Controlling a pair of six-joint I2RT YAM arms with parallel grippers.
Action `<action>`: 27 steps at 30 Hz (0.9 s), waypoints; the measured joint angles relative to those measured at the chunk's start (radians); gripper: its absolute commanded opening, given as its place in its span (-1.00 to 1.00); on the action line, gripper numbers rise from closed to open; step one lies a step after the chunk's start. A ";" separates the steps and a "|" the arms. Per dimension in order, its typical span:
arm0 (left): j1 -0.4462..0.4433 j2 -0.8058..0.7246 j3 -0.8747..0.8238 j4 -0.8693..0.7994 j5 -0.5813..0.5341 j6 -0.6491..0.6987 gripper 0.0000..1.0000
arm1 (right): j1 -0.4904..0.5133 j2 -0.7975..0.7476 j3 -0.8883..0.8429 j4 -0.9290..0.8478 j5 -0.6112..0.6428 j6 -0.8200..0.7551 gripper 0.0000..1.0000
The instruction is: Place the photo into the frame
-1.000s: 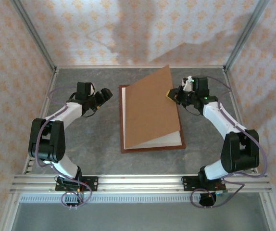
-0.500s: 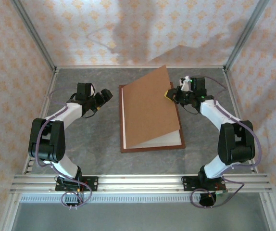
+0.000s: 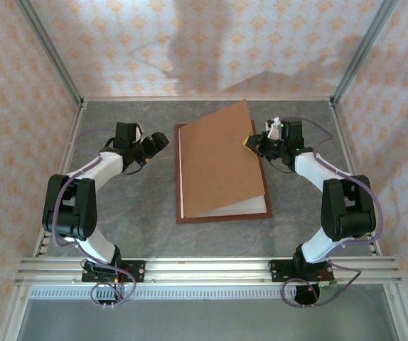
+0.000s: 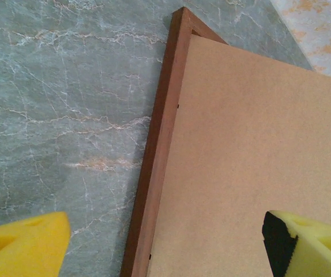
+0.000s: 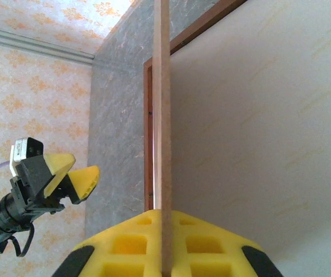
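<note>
The frame [image 3: 222,217] of reddish-brown wood lies flat in the middle of the table. A plain brown backing board [image 3: 222,160] slants over it, with its right edge raised. My right gripper [image 3: 254,141] is shut on that raised edge, and in the right wrist view the thin board edge [image 5: 162,115] runs between the yellow pads [image 5: 125,248]. My left gripper [image 3: 156,141] stands open just left of the frame's far left corner, with the frame's rail [image 4: 160,144] and the board [image 4: 252,144] below its spread fingers [image 4: 21,248]. The photo is hidden.
A cream sheet [image 3: 250,206] shows inside the frame below the board's lower edge. Patterned walls with metal posts close in the grey marble table [image 3: 133,206] on three sides. An aluminium rail [image 3: 204,270] runs along the near edge by both arm bases.
My right arm has drawn in slightly toward the frame with the board still gripped, and the board's raised edge has come down a little. The left gripper has edged a little toward the frame.
</note>
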 measured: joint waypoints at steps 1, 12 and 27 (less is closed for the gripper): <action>-0.001 0.002 0.000 0.000 0.001 0.000 0.73 | 0.000 0.000 -0.009 0.008 0.007 0.000 -0.68; -0.028 0.032 0.000 0.007 0.003 0.000 0.74 | 0.014 0.062 -0.049 -0.015 0.109 -0.061 -0.14; -0.053 0.087 0.000 0.030 0.011 -0.001 0.74 | 0.049 0.121 0.090 -0.283 0.310 -0.232 0.77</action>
